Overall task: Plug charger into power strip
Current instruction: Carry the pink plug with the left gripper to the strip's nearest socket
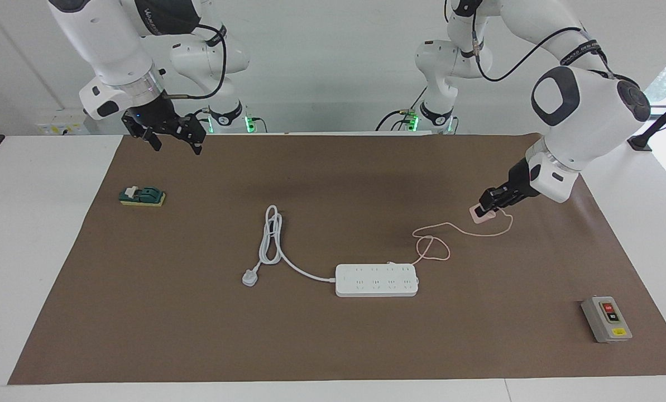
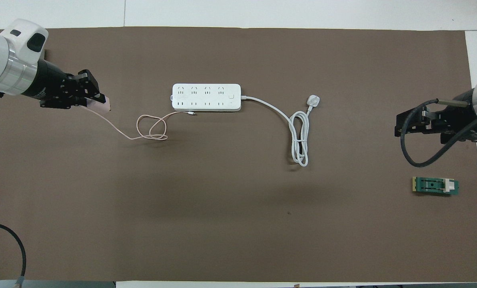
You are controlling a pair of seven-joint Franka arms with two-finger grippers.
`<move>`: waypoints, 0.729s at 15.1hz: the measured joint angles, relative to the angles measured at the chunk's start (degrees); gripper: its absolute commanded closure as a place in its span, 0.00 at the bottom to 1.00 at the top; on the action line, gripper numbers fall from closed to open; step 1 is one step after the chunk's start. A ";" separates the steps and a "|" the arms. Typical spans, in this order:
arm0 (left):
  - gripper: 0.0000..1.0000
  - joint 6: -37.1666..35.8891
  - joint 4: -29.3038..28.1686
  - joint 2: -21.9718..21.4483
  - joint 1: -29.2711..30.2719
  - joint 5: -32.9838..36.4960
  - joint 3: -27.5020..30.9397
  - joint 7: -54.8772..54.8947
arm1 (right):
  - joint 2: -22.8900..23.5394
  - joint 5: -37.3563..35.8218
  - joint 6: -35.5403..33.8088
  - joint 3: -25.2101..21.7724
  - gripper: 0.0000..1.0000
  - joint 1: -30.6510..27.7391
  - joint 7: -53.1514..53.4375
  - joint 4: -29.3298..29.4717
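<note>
The left gripper (image 1: 486, 209) is clamping the pale-pink charger (image 1: 482, 215) at the right of the facing view, raised above the brown mat (image 1: 333, 346) toward the left arm's end of the table. The charger's thin pink cable (image 1: 439, 245) is trailing down in a loop toward the white power strip (image 1: 377, 280), which is lying at the centre of that view, sockets up (its thick cord and three-pin plug (image 1: 249, 277) are curling off beside it). The right gripper (image 1: 171, 134) is waiting at the upper left of the facing view with its fingers spread and nothing in them.

The carrying step appears to be in hand: the charger is gripped but well apart from the strip. The next move is calling for bringing the charger over a socket, turning its prongs downward, then pressing straight in without the slack cable snagging.
</note>
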 measured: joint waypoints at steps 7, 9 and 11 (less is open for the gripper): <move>1.00 1.31 0.55 -0.11 -2.52 7.82 -0.40 -7.23 | 0.06 0.00 -1.91 0.01 0.00 -0.02 -0.07 0.04; 1.00 3.10 0.56 -0.11 -4.37 8.44 -0.59 -13.25 | 0.03 0.00 -1.92 -0.06 0.00 -0.02 -0.07 0.06; 1.00 3.46 0.55 -0.10 -5.55 8.59 -0.72 -17.80 | 0.03 0.00 -1.94 -0.14 0.00 -0.03 -0.07 0.06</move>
